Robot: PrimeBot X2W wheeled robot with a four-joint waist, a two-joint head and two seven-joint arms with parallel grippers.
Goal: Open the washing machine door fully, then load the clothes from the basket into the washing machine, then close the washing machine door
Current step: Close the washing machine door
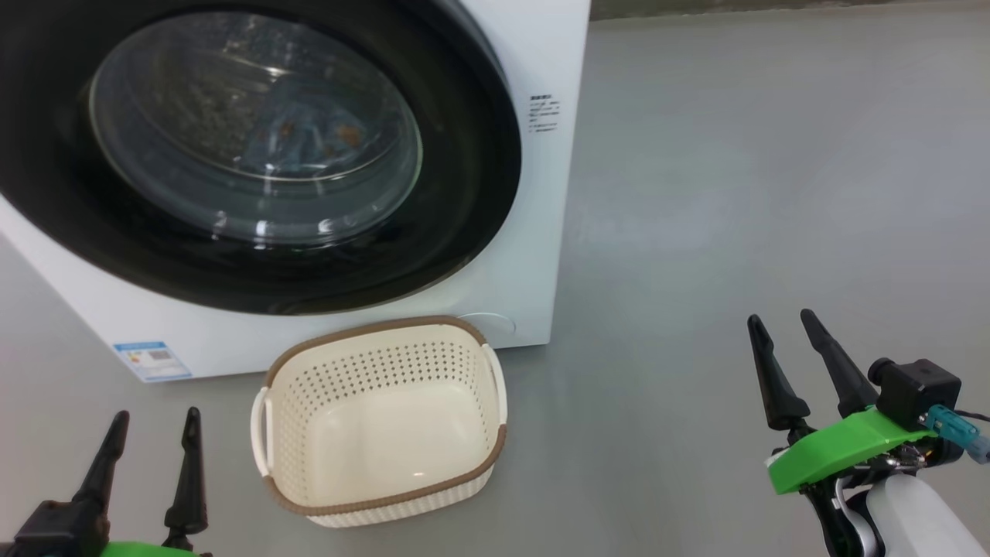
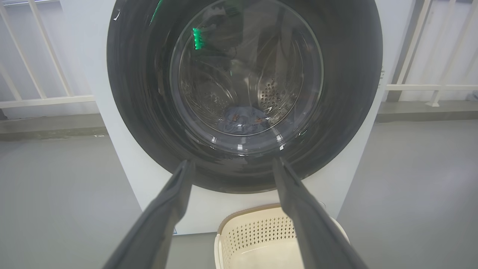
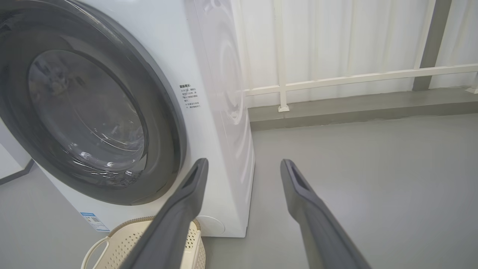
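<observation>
Clothes (image 1: 305, 131) indistinct (behind washing machine door (image 1: 232, 182))

Head camera looking steeply down and forward at the washing machine door (image 1: 255, 155) and the basket (image 1: 387, 363) just before it, left wrist camera facing the door square-on from low and near, right wrist camera aiming obliquely across it from the right, all three sharing door and basket.

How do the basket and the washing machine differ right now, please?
The basket is empty; the washing machine holds blue clothes, seen through its door. The basket is small, cream and perforated; the washing machine is big, white and boxy. The basket is open-topped; the washing machine is shut. Both stand on the grey floor.
</observation>
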